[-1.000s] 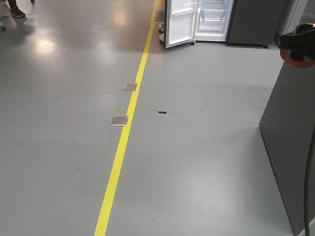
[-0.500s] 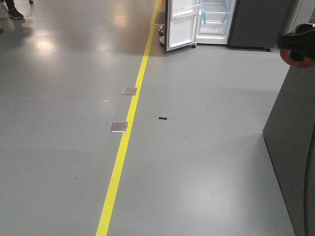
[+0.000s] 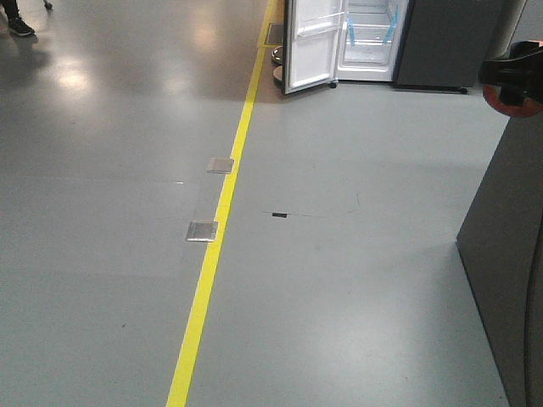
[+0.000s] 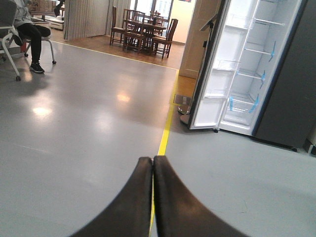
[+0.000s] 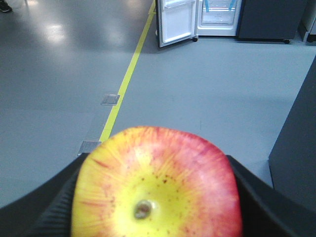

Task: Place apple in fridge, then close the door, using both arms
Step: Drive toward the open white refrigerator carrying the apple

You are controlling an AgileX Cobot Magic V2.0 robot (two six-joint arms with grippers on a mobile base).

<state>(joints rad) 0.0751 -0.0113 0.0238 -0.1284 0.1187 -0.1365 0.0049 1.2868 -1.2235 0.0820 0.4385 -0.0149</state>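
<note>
My right gripper (image 5: pixel 157 163) is shut on the apple (image 5: pixel 158 182), red and yellow, its blossom end facing the wrist camera. In the front view the apple (image 3: pixel 509 99) shows at the right edge, held off the floor. The fridge (image 3: pixel 369 38) stands far ahead with its white shelves and blue tape showing. Its door (image 3: pixel 308 47) is swung open to the left, white face toward me. In the left wrist view my left gripper (image 4: pixel 153 159) is shut on nothing, and the fridge (image 4: pixel 266 64) and door (image 4: pixel 215 74) are to the upper right.
A yellow floor line (image 3: pixel 216 237) runs toward the fridge, with two metal floor plates (image 3: pixel 202 230) beside it. A dark cabinet side (image 3: pixel 509 280) stands close on my right. A dark grey cabinet (image 3: pixel 445 42) adjoins the fridge. A seated person (image 4: pixel 29 34) and dining chairs (image 4: pixel 143 32) are far left.
The floor plates and black mark have slid down the front view, so the base has rolled forward toward the fridge. Both grippers are as before.
</note>
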